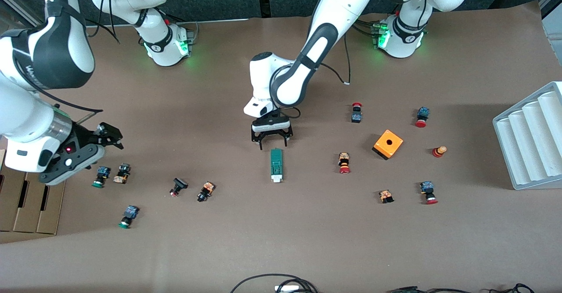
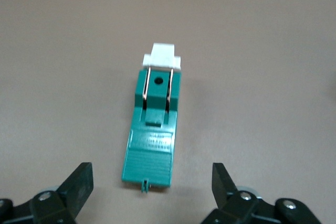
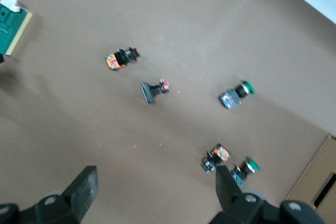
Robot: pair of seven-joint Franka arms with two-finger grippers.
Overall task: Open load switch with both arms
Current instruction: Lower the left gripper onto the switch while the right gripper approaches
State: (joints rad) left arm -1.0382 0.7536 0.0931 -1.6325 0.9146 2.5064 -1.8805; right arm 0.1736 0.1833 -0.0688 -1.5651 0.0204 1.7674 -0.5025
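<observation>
The load switch (image 1: pixel 276 164) is a narrow dark green block with a white end, lying flat near the middle of the table. Its white end points toward the front camera. My left gripper (image 1: pixel 272 145) hangs open just above the table at the switch's green end, with nothing between its fingers. In the left wrist view the load switch (image 2: pixel 152 129) lies lengthwise just ahead of the open left gripper (image 2: pixel 151 182). My right gripper (image 1: pixel 112 137) is open and empty, up over the right arm's end of the table. The right wrist view shows the right gripper (image 3: pixel 156 179) spread wide and the load switch (image 3: pixel 10 17) at the picture's edge.
Small push buttons (image 1: pixel 123 173) lie scattered at the right arm's end, with others (image 1: pixel 344 162) at the left arm's end. An orange cube with a hole (image 1: pixel 388 143) sits among those. A white ribbed tray (image 1: pixel 531 143) stands at the left arm's edge and a cardboard box (image 1: pixel 26 200) at the right arm's.
</observation>
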